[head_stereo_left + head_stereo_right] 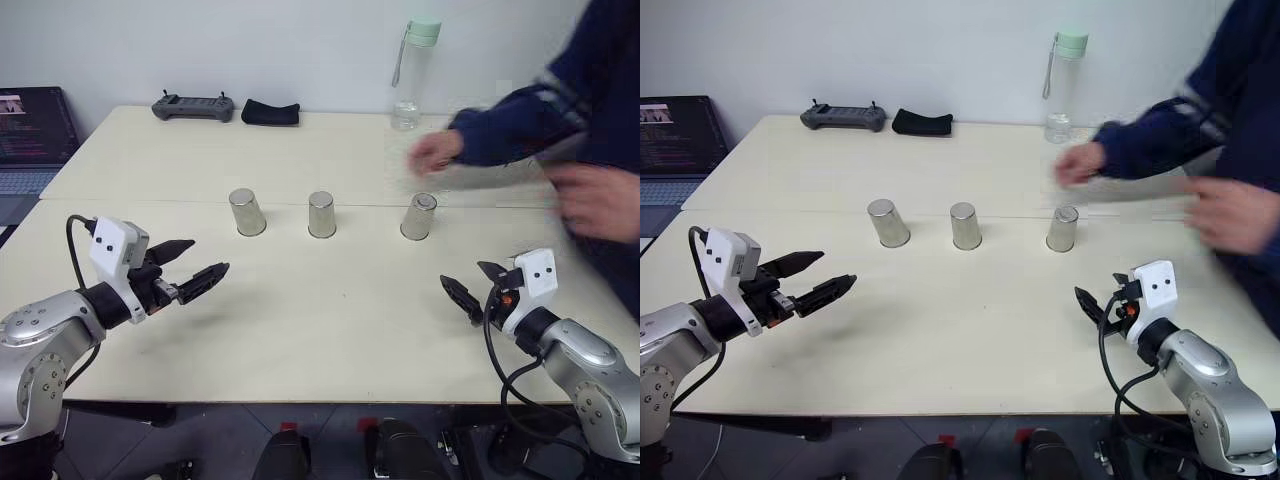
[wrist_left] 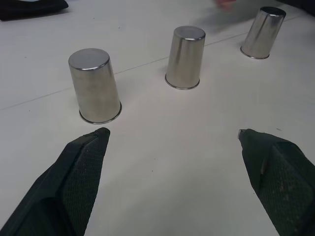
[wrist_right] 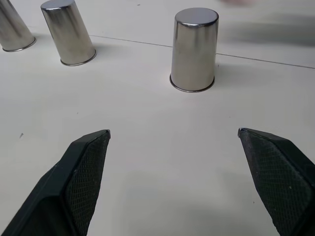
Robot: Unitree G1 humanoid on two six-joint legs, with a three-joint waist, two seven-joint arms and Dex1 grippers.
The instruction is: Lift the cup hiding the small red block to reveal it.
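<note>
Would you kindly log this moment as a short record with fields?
cups: three steel cups upside down in a row: left cup, middle cup, right cup
red block: hidden
left gripper: open, short of the row, holding nothing
right gripper: open, holding nothing
person's hand: above the right cup
table: also bottle, controller
</note>
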